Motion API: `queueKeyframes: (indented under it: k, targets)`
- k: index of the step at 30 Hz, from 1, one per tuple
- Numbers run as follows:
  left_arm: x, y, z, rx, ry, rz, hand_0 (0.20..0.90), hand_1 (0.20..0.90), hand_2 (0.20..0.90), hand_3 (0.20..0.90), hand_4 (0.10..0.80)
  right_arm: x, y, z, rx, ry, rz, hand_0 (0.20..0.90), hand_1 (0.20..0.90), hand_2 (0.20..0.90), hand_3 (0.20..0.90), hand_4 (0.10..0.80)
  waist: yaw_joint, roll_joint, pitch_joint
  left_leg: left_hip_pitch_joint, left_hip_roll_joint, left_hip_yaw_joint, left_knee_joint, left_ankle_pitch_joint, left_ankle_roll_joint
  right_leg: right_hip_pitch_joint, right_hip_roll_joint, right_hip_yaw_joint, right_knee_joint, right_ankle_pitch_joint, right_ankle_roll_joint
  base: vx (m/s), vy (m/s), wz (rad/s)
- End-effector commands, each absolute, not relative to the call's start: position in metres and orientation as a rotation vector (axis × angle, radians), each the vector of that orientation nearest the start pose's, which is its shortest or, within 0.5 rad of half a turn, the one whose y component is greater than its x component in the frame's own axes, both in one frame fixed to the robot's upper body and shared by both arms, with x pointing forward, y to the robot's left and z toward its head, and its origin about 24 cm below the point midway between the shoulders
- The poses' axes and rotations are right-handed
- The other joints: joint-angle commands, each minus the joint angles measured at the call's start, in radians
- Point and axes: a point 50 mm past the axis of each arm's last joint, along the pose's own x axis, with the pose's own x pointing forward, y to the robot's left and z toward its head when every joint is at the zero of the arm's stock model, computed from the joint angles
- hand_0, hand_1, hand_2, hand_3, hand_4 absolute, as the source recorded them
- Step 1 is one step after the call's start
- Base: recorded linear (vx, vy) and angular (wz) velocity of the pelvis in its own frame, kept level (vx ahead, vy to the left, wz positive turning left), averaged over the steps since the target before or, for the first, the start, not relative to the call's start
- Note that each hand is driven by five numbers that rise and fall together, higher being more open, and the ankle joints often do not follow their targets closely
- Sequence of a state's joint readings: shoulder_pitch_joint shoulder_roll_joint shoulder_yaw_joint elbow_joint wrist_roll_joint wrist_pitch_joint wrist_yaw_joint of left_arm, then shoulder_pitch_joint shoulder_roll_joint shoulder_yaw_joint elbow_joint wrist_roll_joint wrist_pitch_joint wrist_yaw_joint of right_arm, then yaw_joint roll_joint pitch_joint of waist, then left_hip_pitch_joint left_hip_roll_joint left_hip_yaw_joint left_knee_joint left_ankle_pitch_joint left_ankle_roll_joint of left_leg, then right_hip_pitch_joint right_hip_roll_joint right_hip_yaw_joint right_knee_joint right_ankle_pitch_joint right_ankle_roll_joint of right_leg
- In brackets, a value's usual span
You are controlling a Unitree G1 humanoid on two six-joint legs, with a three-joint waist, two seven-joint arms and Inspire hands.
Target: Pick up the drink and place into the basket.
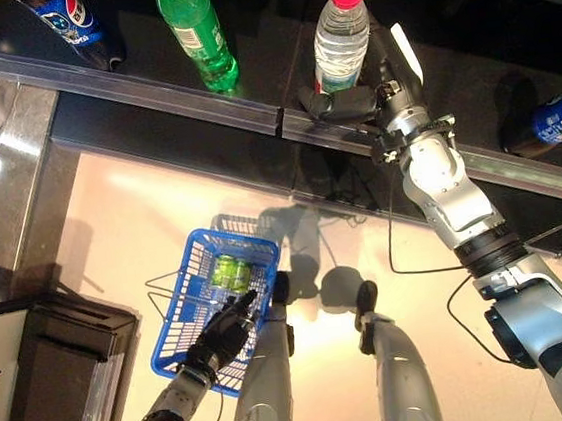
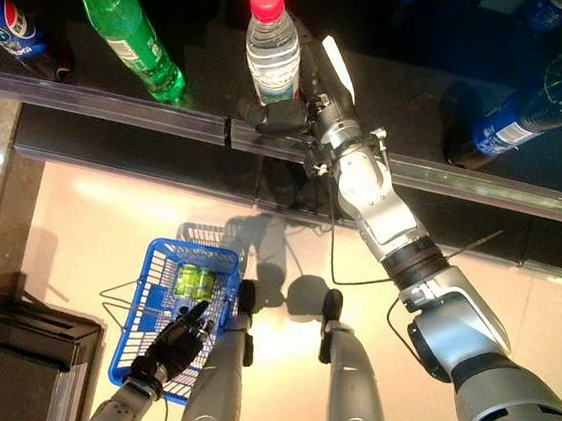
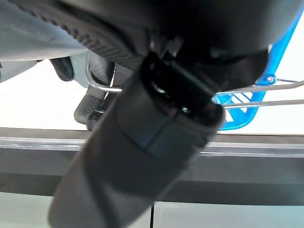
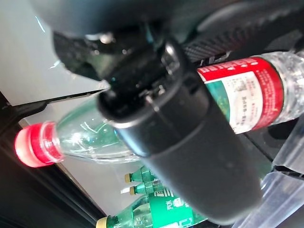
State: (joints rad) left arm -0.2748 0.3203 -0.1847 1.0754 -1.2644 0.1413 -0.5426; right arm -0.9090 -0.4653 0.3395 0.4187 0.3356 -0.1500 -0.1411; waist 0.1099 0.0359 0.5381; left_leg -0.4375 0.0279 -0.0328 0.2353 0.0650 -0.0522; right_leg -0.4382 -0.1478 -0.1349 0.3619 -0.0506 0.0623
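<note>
The clear plastic water bottle with a red cap and red-and-green label stands upright on the dark shelf, just behind its clear front rail, with the right robot hand open round its lower body. The blue plastic mesh basket with wire handles hangs low over the pale floor, held by the left robot hand by its handles, and green cans lie inside it.

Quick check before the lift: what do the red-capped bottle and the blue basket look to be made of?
Water bottle: clear, glossy thin plastic by its see-through ribbed wall, red plastic cap; the right robot hand is open round it. Basket: likely matte blue moulded plastic lattice, with shiny metal wire handles.
</note>
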Motion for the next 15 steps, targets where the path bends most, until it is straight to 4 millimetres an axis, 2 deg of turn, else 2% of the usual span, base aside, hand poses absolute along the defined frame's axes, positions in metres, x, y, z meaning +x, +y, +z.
queueKeyframes:
  k: [1, 9, 10, 11, 12, 15]
  targets:
    - [0.2341, 0.1518, -0.0702, -1.21, 0.434, -0.429, 0.3, 0.3, 0.3, 0.2, 0.1, 0.3502, -0.1095, 0.3198, -0.207, -0.886, 0.247, 0.9, 0.9, 0.9, 0.9, 0.8, 0.003, 0.006, -0.018, 0.015, -0.037, -0.007, 0.041, -0.042, 0.054, 0.044, 0.011, -0.014, -0.057, 0.044, -0.038, 0.0, 0.0, 0.0]
    - [0.2395, 0.1472, -0.0659, -1.181, 0.428, -0.469, 0.3, 0.3, 0.3, 0.2, 0.1, 0.3535, -0.108, 0.3195, -0.123, -0.854, 0.295, 0.9, 0.9, 0.9, 0.9, 0.8, 0.001, 0.005, -0.018, 0.013, -0.038, -0.009, 0.041, -0.043, 0.055, 0.042, 0.012, -0.012, -0.057, 0.046, -0.038, 0.0, 0.0, 0.0]
    - [0.239, 0.1471, -0.0663, -1.18, 0.43, -0.471, 0.3, 0.3, 0.3, 0.2, 0.1, 0.3539, -0.108, 0.3203, -0.097, -0.853, 0.308, 0.686, 0.686, 0.686, 0.65, 0.55, 0.002, 0.006, -0.018, 0.015, -0.037, -0.009, 0.039, -0.043, 0.054, 0.043, 0.011, -0.013, -0.058, 0.045, -0.038, 0.0, 0.0, 0.0]
    - [0.2388, 0.1474, -0.0665, -1.175, 0.433, -0.473, 0.3, 0.3, 0.3, 0.2, 0.1, 0.3545, -0.1089, 0.3206, -0.08, -0.851, 0.313, 0.686, 0.686, 0.686, 0.65, 0.55, 0.002, 0.008, -0.018, 0.016, -0.037, -0.01, 0.041, -0.044, 0.054, 0.044, 0.011, -0.014, -0.056, 0.045, -0.038, 0.0, 0.0, 0.0]
    - [0.2389, 0.1475, -0.0665, -1.174, 0.434, -0.474, 0.3, 0.3, 0.3, 0.2, 0.1, 0.3546, -0.1091, 0.3207, -0.079, -0.851, 0.315, 0.3, 0.3, 0.3, 0.2, 0.1, 0.002, 0.008, -0.018, 0.015, -0.037, -0.01, 0.042, -0.044, 0.054, 0.044, 0.01, -0.014, -0.056, 0.045, -0.038, 0.0, 0.0, 0.0]
    - [0.2398, 0.1465, -0.0663, -1.169, 0.435, -0.474, 0.3, 0.3, 0.3, 0.2, 0.1, 0.3566, -0.11, 0.3202, -0.066, -0.851, 0.322, 0.3, 0.3, 0.3, 0.2, 0.1, 0.003, 0.011, -0.018, 0.016, -0.039, -0.011, 0.045, -0.045, 0.054, 0.045, 0.008, -0.015, -0.054, 0.044, -0.038, 0.0, 0.0, 0.0]
